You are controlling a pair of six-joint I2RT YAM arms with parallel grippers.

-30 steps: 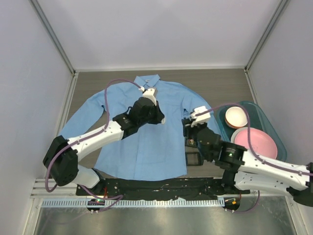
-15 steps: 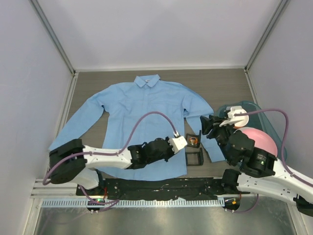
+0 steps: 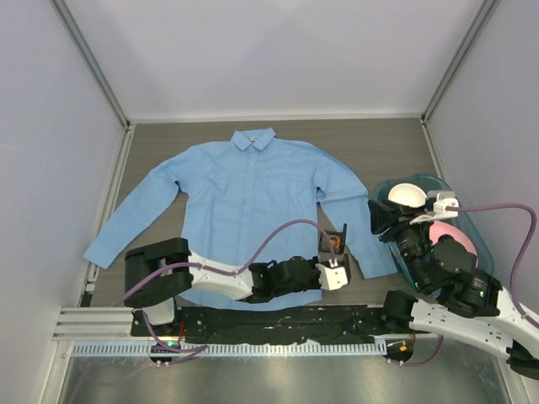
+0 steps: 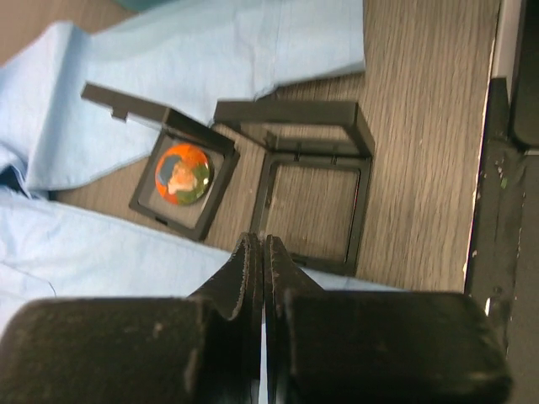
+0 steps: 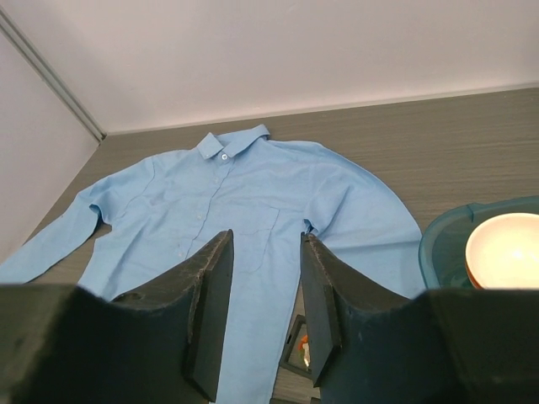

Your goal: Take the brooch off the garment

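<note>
The light blue shirt (image 3: 253,202) lies flat, collar to the far side; it also shows in the right wrist view (image 5: 253,189). The brooch (image 4: 184,174), round, orange and green, lies in one half of an open black box (image 4: 135,105) beside the shirt's right sleeve; it also shows in the top view (image 3: 334,242). A second open black box, empty, lies next to it. My left gripper (image 4: 263,244) is shut and empty, low over the shirt hem near the empty box. My right gripper (image 5: 266,240) is open and empty, raised to the right of the box.
A teal bin (image 3: 461,212) at the right holds a white bowl (image 3: 407,194) and a pink plate (image 3: 455,242). The black base rail (image 3: 278,318) runs along the near edge. Grey walls close in the left, far and right sides.
My left gripper went from the shirt's chest to the box, where the brooch now lies, then drew back toward the near edge. My right gripper moved right, away from the box.
</note>
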